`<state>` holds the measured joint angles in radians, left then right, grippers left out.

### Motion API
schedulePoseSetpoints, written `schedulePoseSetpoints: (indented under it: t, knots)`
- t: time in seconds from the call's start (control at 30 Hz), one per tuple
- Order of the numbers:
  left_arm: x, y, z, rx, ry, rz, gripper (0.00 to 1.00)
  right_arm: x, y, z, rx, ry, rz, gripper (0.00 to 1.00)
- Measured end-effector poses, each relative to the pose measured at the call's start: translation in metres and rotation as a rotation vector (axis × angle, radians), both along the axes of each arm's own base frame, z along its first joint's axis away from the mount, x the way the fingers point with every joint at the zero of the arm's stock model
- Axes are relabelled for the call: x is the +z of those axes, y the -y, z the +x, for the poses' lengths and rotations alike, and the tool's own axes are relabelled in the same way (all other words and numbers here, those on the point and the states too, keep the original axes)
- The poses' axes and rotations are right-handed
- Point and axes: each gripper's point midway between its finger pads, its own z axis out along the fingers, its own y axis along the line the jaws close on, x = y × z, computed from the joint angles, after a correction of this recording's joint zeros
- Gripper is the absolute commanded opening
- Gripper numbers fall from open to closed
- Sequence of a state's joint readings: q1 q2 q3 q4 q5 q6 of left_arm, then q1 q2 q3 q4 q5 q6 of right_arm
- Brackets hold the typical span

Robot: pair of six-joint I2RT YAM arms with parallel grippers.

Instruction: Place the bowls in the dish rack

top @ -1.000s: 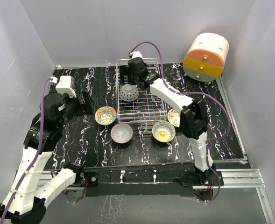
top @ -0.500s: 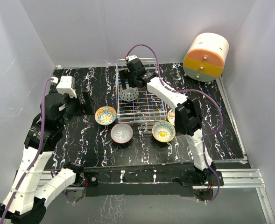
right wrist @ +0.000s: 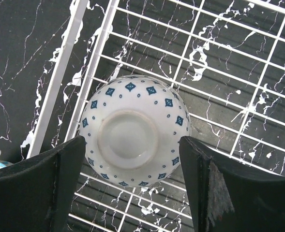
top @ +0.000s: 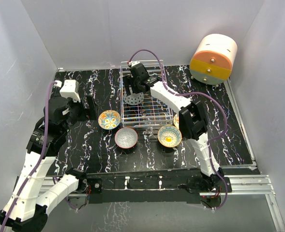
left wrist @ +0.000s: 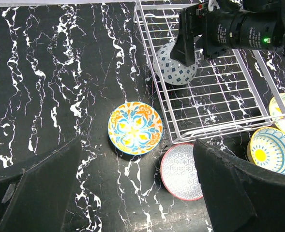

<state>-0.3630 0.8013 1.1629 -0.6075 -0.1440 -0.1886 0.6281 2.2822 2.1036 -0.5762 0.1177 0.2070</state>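
Observation:
The dish rack point(top: 147, 124) is a silver wire basket at the back middle. One bowl point(top: 133, 98) lies upside down in its left part, white with blue diamonds point(right wrist: 132, 130). My right gripper point(top: 132, 87) hangs over it, open, with one finger on each side of the bowl point(right wrist: 132, 147). The orange-floral bowl point(top: 109, 119), the red-rimmed bowl point(top: 126, 137) and the yellow-teal bowl point(top: 169, 136) sit upright on the table in front of the rack. Another bowl point(top: 177, 120) is half hidden by the right arm. My left gripper point(top: 86, 106) is open and empty, above the table left of the bowls point(left wrist: 137, 193).
An orange-and-cream drawer cabinet point(top: 213, 59) stands at the back right. Grey walls close in the black marbled table point(top: 84, 87) on three sides. The rack's left rim point(right wrist: 58, 72) runs close beside the upturned bowl.
My right gripper has moved down over the upturned bowl. The bowl and the left arm have stayed in place.

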Motion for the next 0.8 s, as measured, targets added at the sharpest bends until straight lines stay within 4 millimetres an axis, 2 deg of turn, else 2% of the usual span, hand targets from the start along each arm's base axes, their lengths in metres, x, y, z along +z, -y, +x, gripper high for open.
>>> schedulePoseSetpoints:
  t: [0.13, 0.23, 0.37, 0.47, 0.57, 0.7, 0.8]
  knots:
    - [-0.0001, -0.0004, 0.0, 0.001, 0.0, 0.003, 0.97, -0.0072, -0.0007, -0.0005, 0.003, -0.012, -0.005, 0.79]
    - [0.0, -0.0006, 0.0001, 0.002, 0.001, 0.003, 0.97, -0.0087, -0.0005, -0.0007, 0.004, -0.014, -0.006, 0.69]
    - [-0.0017, -0.0007, 0.0001, 0.002, -0.002, 0.005, 0.97, -0.0087, -0.0008, -0.0004, 0.003, -0.012, -0.004, 0.68]
    - [-0.006, -0.0009, -0.0003, 0.002, -0.011, 0.009, 0.97, -0.0086, -0.001, 0.0, 0.003, -0.01, -0.003, 0.49]
    - [-0.0073, -0.0012, -0.0001, 0.003, -0.014, 0.011, 0.97, -0.007, -0.0009, 0.0023, -0.002, 0.001, -0.003, 0.46]
    - [-0.0069, -0.0013, -0.0002, 0.003, -0.012, 0.013, 0.97, -0.0068, -0.0006, 0.0037, -0.007, 0.007, -0.004, 0.36]
    - [-0.007, -0.0013, -0.0001, 0.003, -0.012, 0.013, 0.97, -0.0068, 0.001, 0.0047, -0.015, 0.011, -0.01, 0.35]
